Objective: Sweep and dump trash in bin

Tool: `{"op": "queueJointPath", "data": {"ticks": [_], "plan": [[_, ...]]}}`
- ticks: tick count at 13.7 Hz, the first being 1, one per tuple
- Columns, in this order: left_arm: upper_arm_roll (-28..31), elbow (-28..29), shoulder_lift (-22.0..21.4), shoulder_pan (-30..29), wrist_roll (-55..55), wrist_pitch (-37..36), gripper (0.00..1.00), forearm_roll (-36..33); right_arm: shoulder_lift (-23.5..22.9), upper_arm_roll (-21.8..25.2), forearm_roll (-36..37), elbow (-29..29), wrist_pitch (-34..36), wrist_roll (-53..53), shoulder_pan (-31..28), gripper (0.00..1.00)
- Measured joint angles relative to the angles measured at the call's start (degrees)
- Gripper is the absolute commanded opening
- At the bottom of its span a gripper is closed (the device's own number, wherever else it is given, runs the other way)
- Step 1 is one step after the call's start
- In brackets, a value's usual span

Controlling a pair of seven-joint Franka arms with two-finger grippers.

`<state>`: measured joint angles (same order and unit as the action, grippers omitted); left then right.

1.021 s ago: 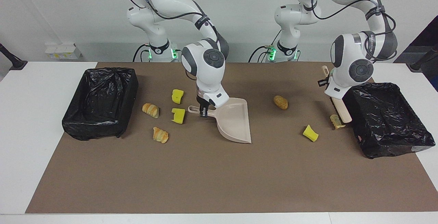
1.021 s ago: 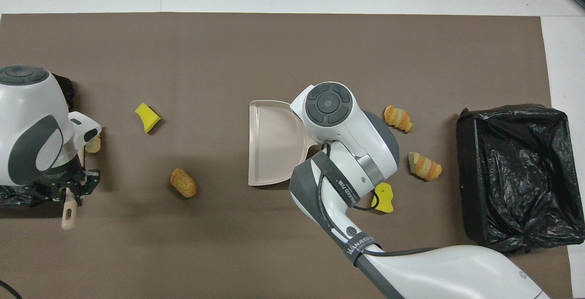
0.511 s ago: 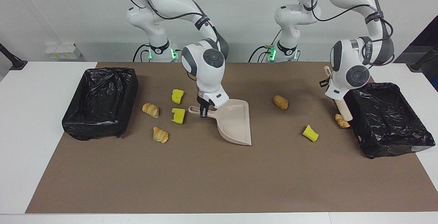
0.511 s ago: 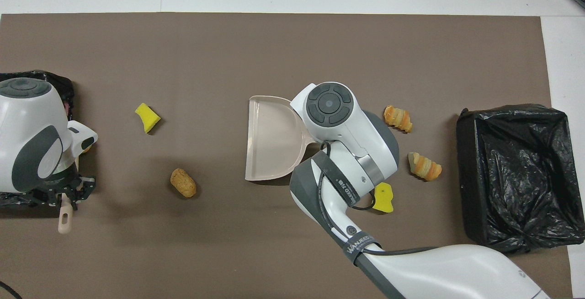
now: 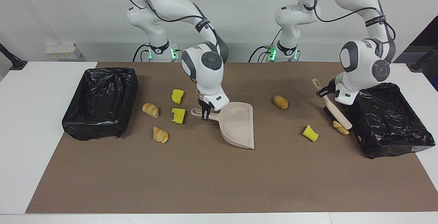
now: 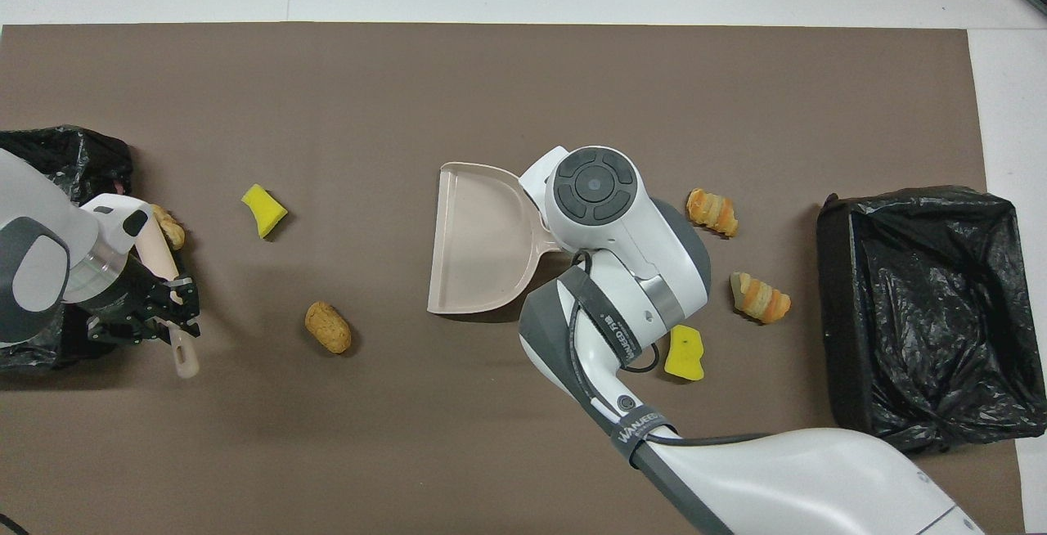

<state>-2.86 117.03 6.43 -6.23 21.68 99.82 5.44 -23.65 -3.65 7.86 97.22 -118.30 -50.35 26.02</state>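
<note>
My right gripper is shut on the handle of a beige dustpan that lies mid-mat with its mouth toward the left arm's end. My left gripper is shut on a beige brush whose head touches a small tan trash piece beside the black-lined bin. A yellow sponge chunk and a bread lump lie between brush and dustpan.
A second black-lined bin sits at the right arm's end. Between it and the dustpan handle lie two yellow chunks and two croissant pieces. All rest on a brown mat.
The left arm swung the brush, and the small tan piece slid along the bin, away from the robots. The right arm nudged the dustpan slightly toward the left arm's end.
</note>
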Motion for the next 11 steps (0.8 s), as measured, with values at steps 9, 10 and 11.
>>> {"op": "queueJointPath", "data": {"ticks": [9,10,11], "plan": [[-4.02,-9.3,-4.93,1.6,-4.69,-8.94,0.0,-0.64,-0.58,-0.09,-0.05,0.17,-2.1,1.85,0.0,0.0],[-3.72,-9.34,-4.91,1.43,-10.93,-9.83,0.0,-4.59,-0.58,-0.1,-0.05,0.17,-2.11,1.86,0.0,0.0],[-3.33,-9.33,-4.66,1.24,-17.37,-10.06,0.0,-8.59,-0.58,-0.1,-0.05,0.17,-2.12,1.86,0.01,0.0]]}}
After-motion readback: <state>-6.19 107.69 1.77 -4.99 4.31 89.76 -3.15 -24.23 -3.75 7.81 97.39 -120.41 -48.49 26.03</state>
